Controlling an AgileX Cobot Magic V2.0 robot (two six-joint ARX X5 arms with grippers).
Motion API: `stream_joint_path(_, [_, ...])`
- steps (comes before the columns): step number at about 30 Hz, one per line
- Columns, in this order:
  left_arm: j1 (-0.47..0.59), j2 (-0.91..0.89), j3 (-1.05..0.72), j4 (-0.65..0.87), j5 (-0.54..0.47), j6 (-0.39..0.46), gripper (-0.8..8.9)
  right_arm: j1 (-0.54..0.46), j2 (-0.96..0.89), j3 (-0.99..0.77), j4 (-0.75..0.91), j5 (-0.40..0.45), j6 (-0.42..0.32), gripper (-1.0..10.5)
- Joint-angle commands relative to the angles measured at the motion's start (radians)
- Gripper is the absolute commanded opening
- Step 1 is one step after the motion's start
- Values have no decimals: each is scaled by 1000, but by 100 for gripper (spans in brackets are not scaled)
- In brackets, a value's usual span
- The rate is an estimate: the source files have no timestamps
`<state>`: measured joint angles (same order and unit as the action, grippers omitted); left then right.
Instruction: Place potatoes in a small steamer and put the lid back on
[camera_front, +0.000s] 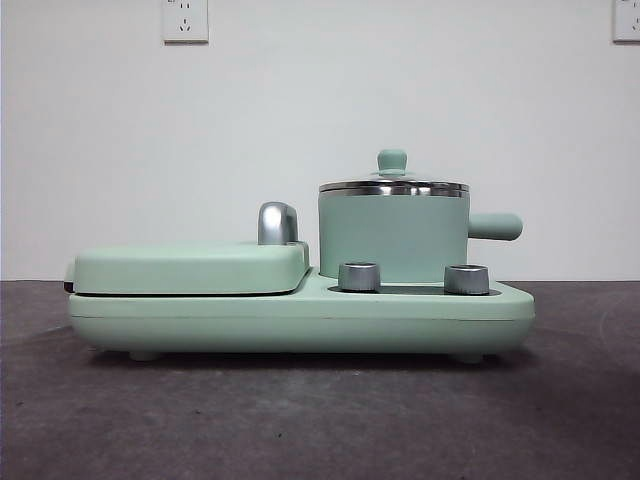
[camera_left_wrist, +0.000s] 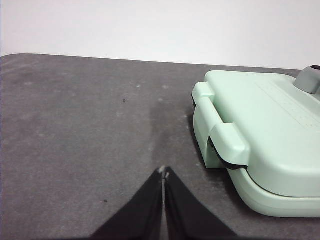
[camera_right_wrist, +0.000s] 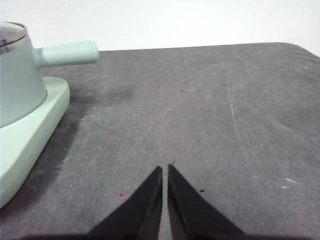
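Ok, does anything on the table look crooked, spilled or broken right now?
Nothing stands out. The lid sits level on the small steamer, the griddle cover lies flat and closed, and both grippers, left and right, wait shut over bare table. No potato is in view.

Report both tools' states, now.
Left tool: closed, holding nothing, over bare table beside the griddle cover.
Right tool: closed, holding nothing, over bare table beside the small steamer.

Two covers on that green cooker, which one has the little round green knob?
The lid on the small steamer, steel-rimmed with a green knob. The flat griddle cover beside it has a chrome handle instead.
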<state>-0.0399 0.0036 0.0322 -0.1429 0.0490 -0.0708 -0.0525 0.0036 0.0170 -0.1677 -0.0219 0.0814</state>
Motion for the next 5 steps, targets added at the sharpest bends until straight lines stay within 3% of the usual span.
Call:
stream_joint_path(1, [0,0,-18,8,0,6,5,0,0,-5,11,4,-3,16])
stream_joint_path(5, [0,0,-18,8,0,6,5,0,0,-5,11,4,-3,16])
